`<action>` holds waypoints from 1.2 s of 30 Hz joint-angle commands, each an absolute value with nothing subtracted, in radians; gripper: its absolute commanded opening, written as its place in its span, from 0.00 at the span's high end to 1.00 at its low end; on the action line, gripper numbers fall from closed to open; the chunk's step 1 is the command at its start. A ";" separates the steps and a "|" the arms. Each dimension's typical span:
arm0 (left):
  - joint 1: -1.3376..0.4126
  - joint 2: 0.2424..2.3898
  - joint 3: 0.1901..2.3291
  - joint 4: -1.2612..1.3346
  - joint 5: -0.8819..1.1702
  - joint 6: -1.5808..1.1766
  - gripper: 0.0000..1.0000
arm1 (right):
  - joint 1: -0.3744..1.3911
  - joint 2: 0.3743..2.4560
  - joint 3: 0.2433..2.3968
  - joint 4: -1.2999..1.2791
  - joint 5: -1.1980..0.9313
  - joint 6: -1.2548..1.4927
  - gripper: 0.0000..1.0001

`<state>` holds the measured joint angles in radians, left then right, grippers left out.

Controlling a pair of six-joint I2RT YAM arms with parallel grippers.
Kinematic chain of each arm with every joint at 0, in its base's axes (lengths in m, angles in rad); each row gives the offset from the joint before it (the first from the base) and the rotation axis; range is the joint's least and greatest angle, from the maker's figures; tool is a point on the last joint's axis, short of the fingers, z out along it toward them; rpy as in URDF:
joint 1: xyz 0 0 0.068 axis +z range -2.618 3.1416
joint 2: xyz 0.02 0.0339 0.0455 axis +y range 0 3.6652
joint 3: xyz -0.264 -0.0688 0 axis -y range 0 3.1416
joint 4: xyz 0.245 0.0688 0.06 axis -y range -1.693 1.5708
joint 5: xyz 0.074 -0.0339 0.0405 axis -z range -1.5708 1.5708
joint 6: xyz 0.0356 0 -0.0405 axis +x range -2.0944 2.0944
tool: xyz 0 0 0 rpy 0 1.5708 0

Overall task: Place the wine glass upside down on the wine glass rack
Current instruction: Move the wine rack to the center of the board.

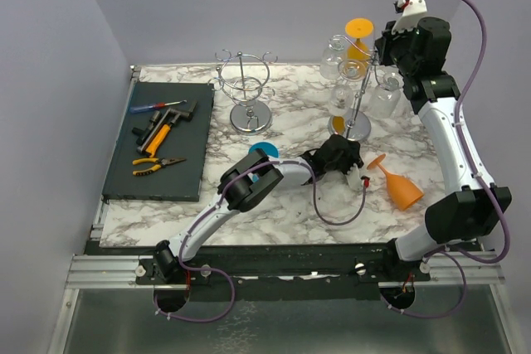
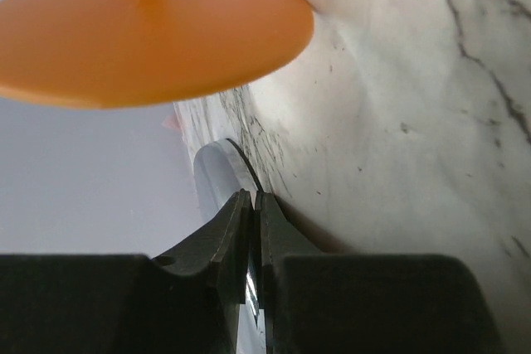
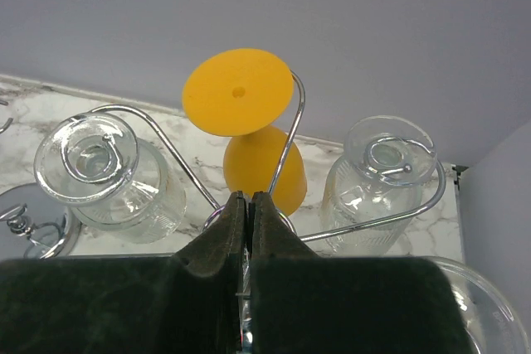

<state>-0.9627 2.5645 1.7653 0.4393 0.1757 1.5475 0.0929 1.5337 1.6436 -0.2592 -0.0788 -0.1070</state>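
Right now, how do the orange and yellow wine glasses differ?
The orange glass lies on its side on the table; the yellow glass hangs upside down from the rack, foot up. The orange glass lies apart from the rack; the yellow glass hangs beside clear glasses. Both are coloured and stemmed.

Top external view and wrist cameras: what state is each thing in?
Orange glass, lying on its side on the table.
Yellow glass, hanging upside down on the right rack.
Clear glasses, hanging upside down on the same rack.
Left rack, upright, no glasses hanging.
Left hand, shut, beside the orange glass's foot.
Right hand, shut, at the right rack's top.
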 commanded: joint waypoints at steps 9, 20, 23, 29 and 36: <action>-0.877 2.684 1.869 0.327 0.129 1.613 0.87 | 0.061 1.641 1.733 -0.196 0.054 -0.150 1.00; -0.853 2.761 1.999 0.287 0.138 1.629 0.87 | 0.026 1.718 1.807 -0.155 0.008 -0.145 1.00; -0.859 2.756 1.995 0.287 0.135 1.622 0.86 | 0.022 1.736 1.833 -0.170 0.008 -0.145 1.00; -0.870 2.650 1.860 0.332 0.157 1.600 0.71 | 0.022 1.735 1.838 -0.180 -0.032 -0.142 1.00; -0.877 2.521 1.716 0.345 0.158 1.576 0.59 | 0.022 1.724 1.829 -0.192 -0.047 -0.129 1.00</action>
